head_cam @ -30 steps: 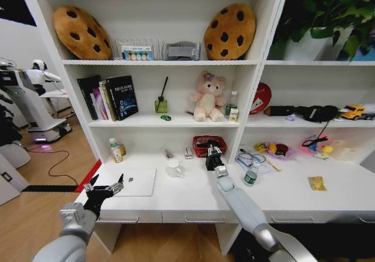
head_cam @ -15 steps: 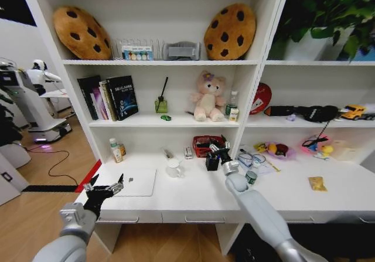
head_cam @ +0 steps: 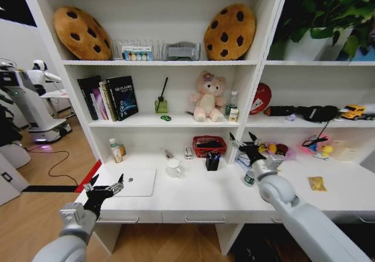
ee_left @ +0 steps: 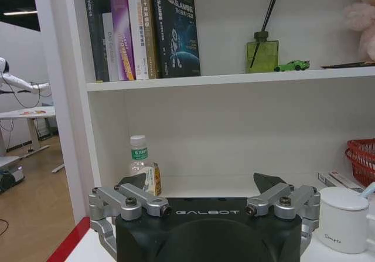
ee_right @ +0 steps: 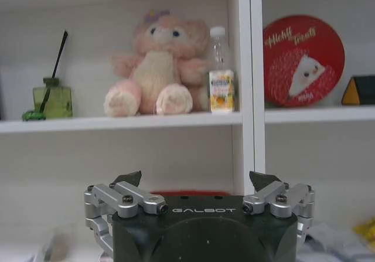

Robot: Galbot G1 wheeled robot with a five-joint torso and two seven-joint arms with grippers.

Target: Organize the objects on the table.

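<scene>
the right gripper [head_cam: 245,139] hangs above the back of the table [head_cam: 193,196], its fingers spread wide and holding nothing, just in front of the divider between the two shelf bays. the small clear water bottle [head_cam: 250,176] stands on the table right below and slightly nearer the robot than this gripper, close to the forearm. the black pen holder [head_cam: 212,160] with the dark pens sits to the gripper's left, in front of the red basket [head_cam: 209,145], and a white mug [head_cam: 173,167] stands further left. the flat yellow packet [head_cam: 317,183] lies well apart on the right part of the table. in the right wrist view the open fingertips [ee_right: 130,178] frame the shelf with the pink teddy bear [ee_right: 154,65].

the left gripper [head_cam: 106,187] hovers at the table's left front corner, also spread wide and empty. the thin silver laptop [head_cam: 136,181] lies closed on the table just beside it, to its right. the tiny green toy [ee_left: 292,66] sits on the shelf above, next to the green diffuser bottle [ee_left: 262,54].
</scene>
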